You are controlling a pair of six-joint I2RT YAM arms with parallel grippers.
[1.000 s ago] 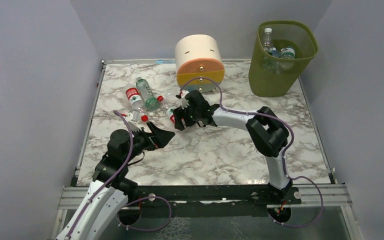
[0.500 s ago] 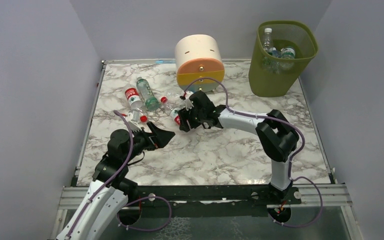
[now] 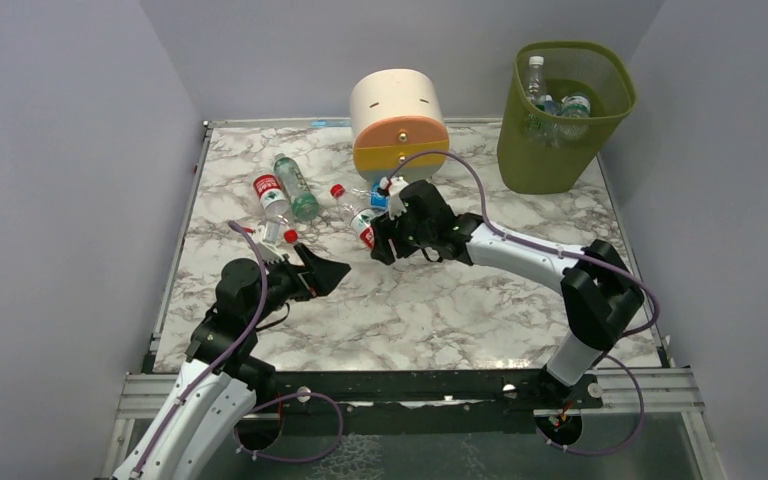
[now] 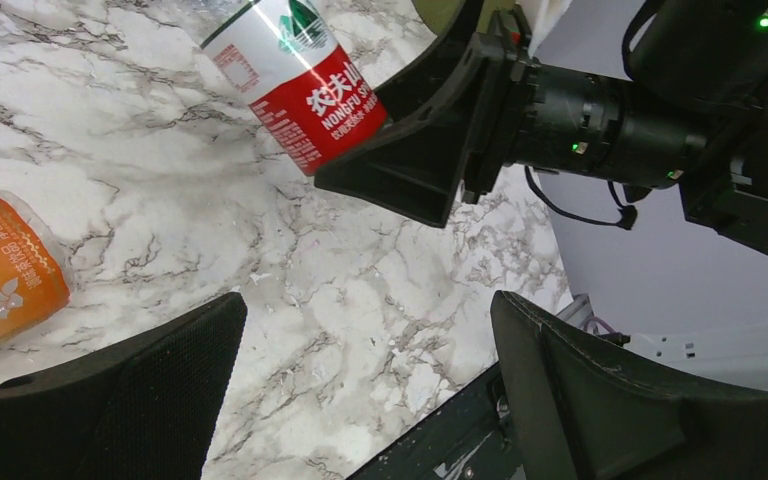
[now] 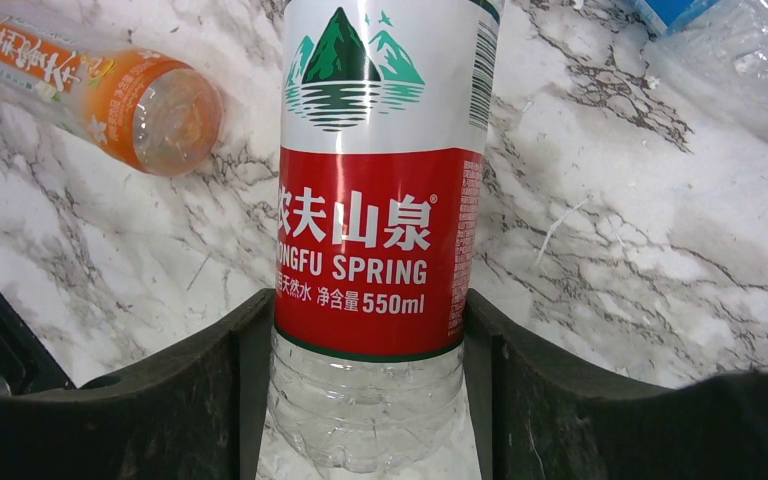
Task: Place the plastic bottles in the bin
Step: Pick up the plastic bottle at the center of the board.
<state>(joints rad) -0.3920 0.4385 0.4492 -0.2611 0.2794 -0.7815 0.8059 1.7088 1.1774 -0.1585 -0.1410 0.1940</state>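
Observation:
My right gripper (image 3: pixel 384 236) (image 5: pixel 370 335) is shut on a clear plastic bottle with a red and white label (image 3: pixel 364 226) (image 5: pixel 380 200) (image 4: pixel 305 70), gripping its lower body, just in front of the round drawer unit. The bottle's red cap (image 3: pixel 337 190) points far-left. An orange-label bottle (image 5: pixel 110 95) (image 4: pixel 0 270) lies on the marble close by. A red-label bottle (image 3: pixel 270 195) and a green-label bottle (image 3: pixel 296 190) lie at the far left. My left gripper (image 3: pixel 326 272) (image 4: pixel 365 330) hangs open and empty over the near-left marble. The olive-green mesh bin (image 3: pixel 600 75) stands at the far right, with bottles (image 3: pixel 552 102) inside.
The cream, orange and yellow round drawer unit (image 3: pixel 400 120) stands at the back centre. A crushed clear bottle with a blue label (image 3: pixel 377 197) (image 5: pixel 740 50) lies in front of it. Grey walls close in the left, back and right sides.
My right gripper closed on the red-label bottle and carried it a little to the right, its elbow swinging right. The left arm has not moved.

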